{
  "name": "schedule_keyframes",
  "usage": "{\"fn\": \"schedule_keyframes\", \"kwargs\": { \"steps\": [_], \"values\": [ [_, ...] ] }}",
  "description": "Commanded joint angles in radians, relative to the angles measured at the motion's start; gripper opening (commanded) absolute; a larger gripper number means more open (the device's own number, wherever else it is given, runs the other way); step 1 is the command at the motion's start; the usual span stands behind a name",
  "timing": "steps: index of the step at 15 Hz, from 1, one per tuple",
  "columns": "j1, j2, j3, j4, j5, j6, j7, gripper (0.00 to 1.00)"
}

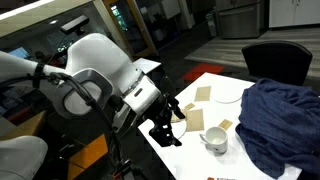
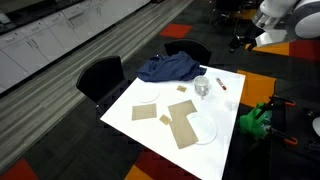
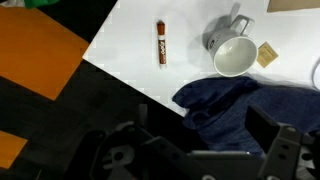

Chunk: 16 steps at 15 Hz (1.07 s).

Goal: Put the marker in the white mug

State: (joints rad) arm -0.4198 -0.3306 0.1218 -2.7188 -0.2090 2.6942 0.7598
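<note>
The marker (image 3: 160, 42), a slim dark brownish stick, lies flat on the white table (image 3: 120, 45) in the wrist view, to the left of the white mug (image 3: 232, 52). The mug stands upright with its mouth empty and is close to the edge of a blue cloth. In an exterior view the marker (image 2: 223, 86) is a small streak beside the mug (image 2: 201, 86). In an exterior view the mug (image 1: 215, 140) shows but the marker is partly cut off at the bottom edge of the picture. My gripper (image 3: 200, 150) is open and empty, high above the table edge and well apart from both. It also shows in both exterior views (image 1: 165, 128) (image 2: 240, 42).
A crumpled blue cloth (image 3: 240, 105) (image 2: 170, 68) (image 1: 285, 120) lies next to the mug. Tan square pieces (image 2: 183, 125) and white plates (image 2: 203, 130) (image 2: 148, 100) sit farther along the table. Black chairs (image 2: 100, 75) stand around it. A green object (image 2: 255, 120) is off the table's side.
</note>
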Motion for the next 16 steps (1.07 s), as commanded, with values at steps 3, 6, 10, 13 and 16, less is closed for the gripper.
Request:
{"fn": "schedule_keyframes", "kwargs": {
  "steps": [3,6,10,13,16],
  "values": [
    [-0.058,0.176,-0.002,0.039,-0.199,0.091,0.278,1.00],
    [-0.022,0.267,-0.061,0.066,-0.271,0.118,0.344,1.00],
    [0.049,0.392,-0.171,0.117,-0.334,0.140,0.371,1.00],
    [0.124,0.490,-0.259,0.150,-0.298,0.188,0.323,1.00],
    [0.200,0.586,-0.336,0.186,-0.257,0.250,0.297,1.00]
  ]
}}
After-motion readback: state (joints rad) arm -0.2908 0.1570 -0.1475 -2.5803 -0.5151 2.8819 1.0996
